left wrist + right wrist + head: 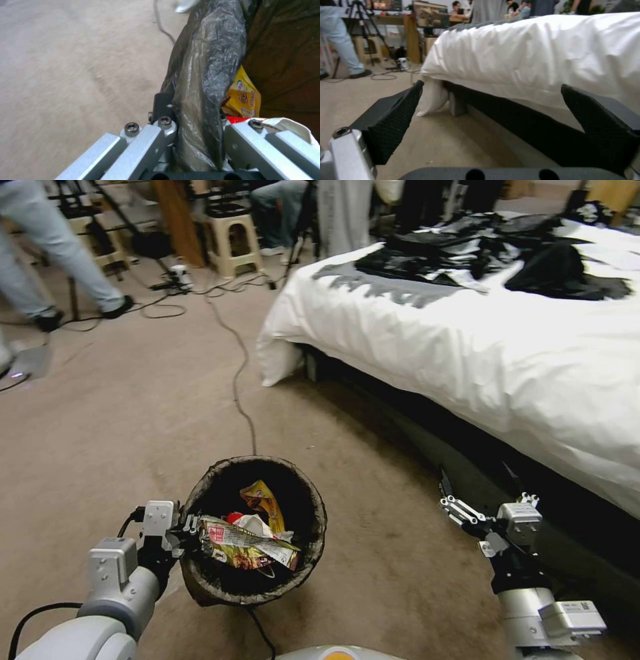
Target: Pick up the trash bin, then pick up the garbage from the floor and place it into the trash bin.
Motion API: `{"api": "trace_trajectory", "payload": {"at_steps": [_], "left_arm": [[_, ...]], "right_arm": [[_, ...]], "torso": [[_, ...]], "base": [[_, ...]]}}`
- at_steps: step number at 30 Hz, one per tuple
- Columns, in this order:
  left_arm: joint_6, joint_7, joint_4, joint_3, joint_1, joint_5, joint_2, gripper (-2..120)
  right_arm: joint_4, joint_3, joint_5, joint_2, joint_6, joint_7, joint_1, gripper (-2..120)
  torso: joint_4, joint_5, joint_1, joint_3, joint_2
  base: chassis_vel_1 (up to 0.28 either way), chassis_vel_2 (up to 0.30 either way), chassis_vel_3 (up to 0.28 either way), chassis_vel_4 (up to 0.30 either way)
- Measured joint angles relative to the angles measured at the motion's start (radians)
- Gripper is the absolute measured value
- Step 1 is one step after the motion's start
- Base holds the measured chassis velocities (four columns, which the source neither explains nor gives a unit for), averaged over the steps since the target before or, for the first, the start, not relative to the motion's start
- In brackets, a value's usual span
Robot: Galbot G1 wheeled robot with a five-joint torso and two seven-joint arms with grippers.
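The trash bin (267, 461), lined with a dark bag, hangs just above the beige floor (120, 420) in front of me. My left gripper (190, 530) is shut on its near-left rim; in the left wrist view the gripper (193, 107) pinches the bagged rim (213, 50). Garbage lies inside: a yellow wrapper (267, 503) (245, 96) and a red-white snack wrapper (247, 543) with some white tissue. My right gripper (477, 480) (492, 87) stands open with nothing in it, low beside the bed's dark base.
A bed (467, 347) (536, 55) with a white cover and dark clothes on top fills the right side. A black cable (240, 373) runs across the carpet toward the bin. A stool (230, 240), tripods and a person's legs stand at the far left.
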Motion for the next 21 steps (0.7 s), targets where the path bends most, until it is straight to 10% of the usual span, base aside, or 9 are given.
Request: {"api": "trace_trajectory", "payload": {"at_steps": [21], "left_arm": [[-0.003,0.0,0.0,-0.001,-0.006,-0.003,0.005,3]], "right_arm": [[-0.018,-0.008,0.001,0.003,-0.003,0.014,0.004,100]], "torso": [[0.0001,0.0001,0.0,0.0,0.0]], "base": [[0.126,0.127,0.124,0.122]]}}
